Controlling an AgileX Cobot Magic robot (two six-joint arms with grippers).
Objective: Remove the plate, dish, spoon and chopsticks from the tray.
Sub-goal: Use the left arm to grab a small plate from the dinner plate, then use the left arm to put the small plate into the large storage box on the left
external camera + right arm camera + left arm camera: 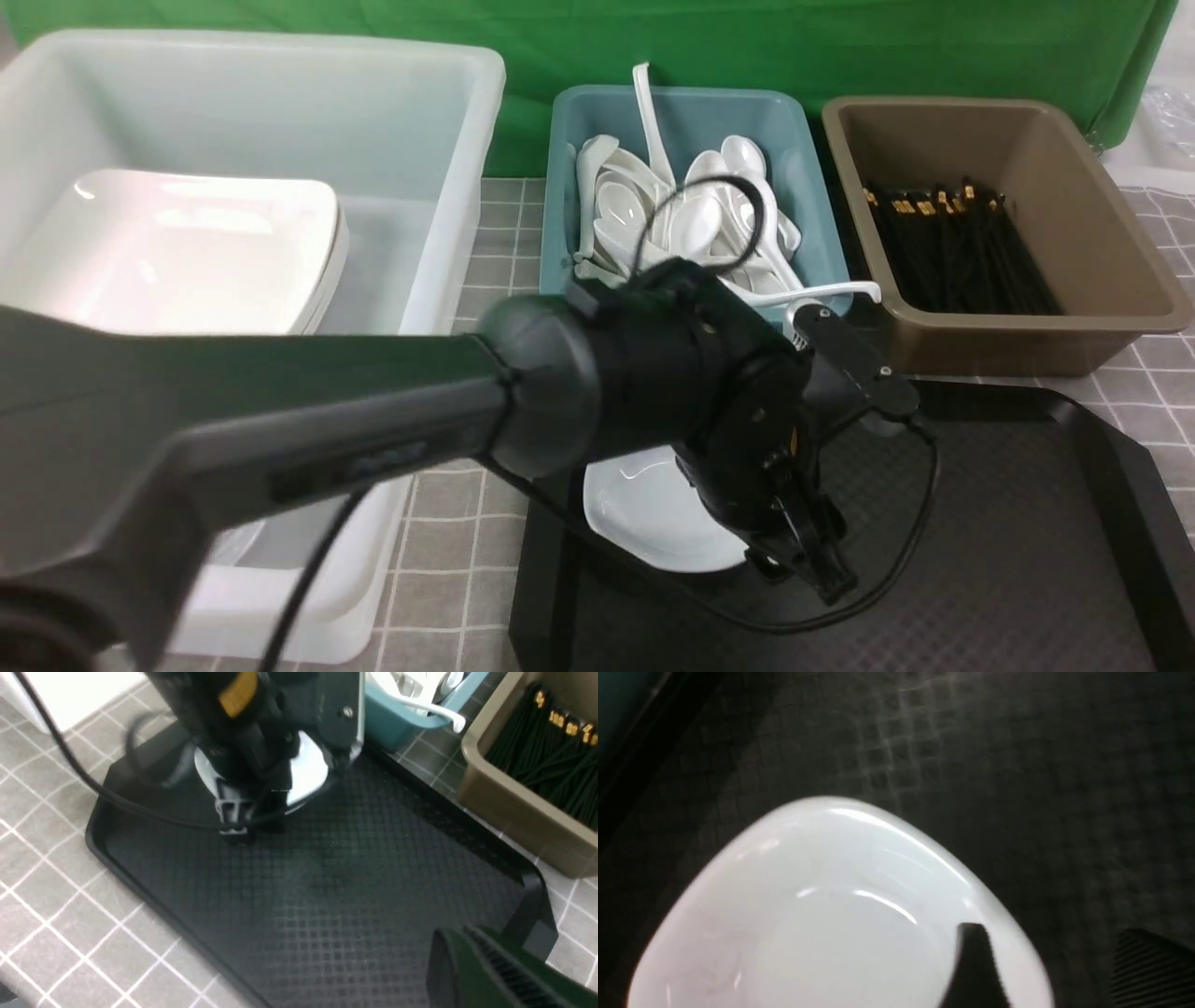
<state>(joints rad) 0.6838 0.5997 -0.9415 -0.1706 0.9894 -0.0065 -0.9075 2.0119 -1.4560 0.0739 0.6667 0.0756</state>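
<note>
Left arm (280, 420) over dish (649, 513), tub (568, 187) beyond

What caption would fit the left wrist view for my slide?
Left gripper open, straddling the rim of the white dish on the black tray.

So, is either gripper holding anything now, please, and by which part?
Nothing is held: the left gripper stands open astride the rim of the dish, and the right gripper is shut, nothing seen in it.
</note>
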